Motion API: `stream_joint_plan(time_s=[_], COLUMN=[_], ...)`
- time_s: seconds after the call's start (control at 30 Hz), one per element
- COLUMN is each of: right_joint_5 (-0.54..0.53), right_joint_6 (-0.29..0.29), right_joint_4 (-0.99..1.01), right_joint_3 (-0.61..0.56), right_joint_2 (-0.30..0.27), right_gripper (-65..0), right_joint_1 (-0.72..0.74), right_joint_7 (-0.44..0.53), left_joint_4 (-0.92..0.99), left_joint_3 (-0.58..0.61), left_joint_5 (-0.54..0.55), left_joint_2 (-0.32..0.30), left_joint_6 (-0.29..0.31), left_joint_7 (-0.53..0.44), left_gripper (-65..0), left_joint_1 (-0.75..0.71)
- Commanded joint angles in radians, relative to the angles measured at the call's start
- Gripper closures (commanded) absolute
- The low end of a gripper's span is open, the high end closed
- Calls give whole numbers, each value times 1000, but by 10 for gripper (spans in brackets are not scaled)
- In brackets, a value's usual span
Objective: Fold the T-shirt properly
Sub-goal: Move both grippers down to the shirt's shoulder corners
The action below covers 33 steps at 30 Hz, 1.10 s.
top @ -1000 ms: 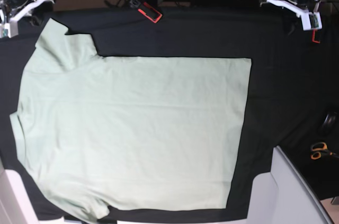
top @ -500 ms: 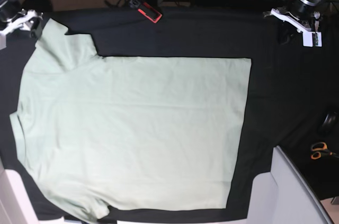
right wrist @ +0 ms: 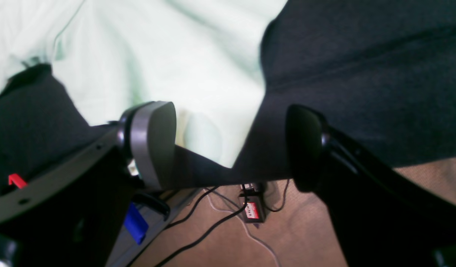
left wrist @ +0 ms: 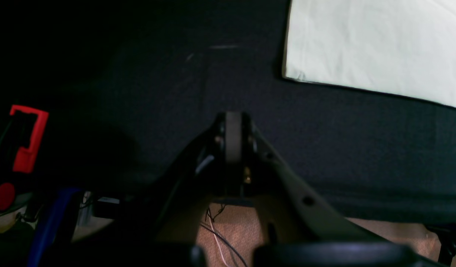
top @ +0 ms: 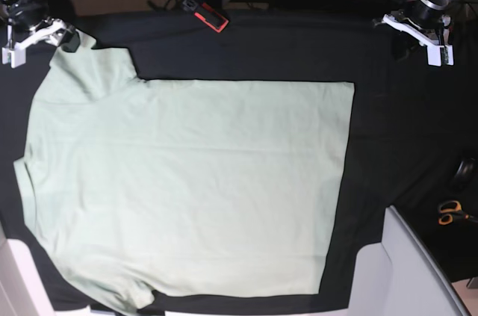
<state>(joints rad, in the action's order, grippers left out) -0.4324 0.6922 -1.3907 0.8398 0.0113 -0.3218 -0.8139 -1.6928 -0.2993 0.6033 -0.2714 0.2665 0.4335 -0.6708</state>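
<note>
The T-shirt [top: 187, 181] lies flat across the black tablecloth [top: 403, 129], filling the left and centre of the base view, long axis running left-right w/ hem toward the right, sleeves at upper left and lower left. The right gripper [top: 33, 32] sits at the upper left corner, jaws wide apart, nothing between them; in its wrist view the upper sleeve's edge lies just ahead of the fingers [right wrist: 153, 142]. The left gripper [top: 418, 32] is at upper right, closed and empty, well apart from the hem corner. So the right arm is nearer. Beyond the table's far edge: cables, a red-and-black tool [top: 208, 14]. Scissors [top: 450, 214] at right.
</note>
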Motion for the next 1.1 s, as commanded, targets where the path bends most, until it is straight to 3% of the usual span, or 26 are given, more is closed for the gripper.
stream_joint_plan(time_s=[0.0,0.17,0.53,0.63,0.83,1.07], right_joint_5=[-13,-13,-12,-10,-10,-9], right_joint_6=[6,6,6,6,6,6], right_joint_4=[-8,38,92,87,87,90], right_joint_3=[26,49,43,-29,-119,-127], right_joint_2=[-10,-38,-40,-43,-41,-41], right_gripper=[-440,-440,-440,-438,-342,-338], right_joint_1=[2,5,5,-3,-13,-10], right_joint_7=[12,11,5,5,9,9], left_joint_4=[-13,-13,-13,-13,-13,-11], left_joint_3=[-7,-7,-7,-7,-7,-7], left_joint_5=[7,7,7,7,7,7], left_joint_2=[-10,-10,-10,-7,-7,-4], left_joint_6=[3,3,3,3,3,3], left_joint_7=[-15,-14,-12,-12,-12,-12], left_gripper=[0,0,0,0,0,0], left_joint_1=[-8,-10,-11,-8,-7,-7])
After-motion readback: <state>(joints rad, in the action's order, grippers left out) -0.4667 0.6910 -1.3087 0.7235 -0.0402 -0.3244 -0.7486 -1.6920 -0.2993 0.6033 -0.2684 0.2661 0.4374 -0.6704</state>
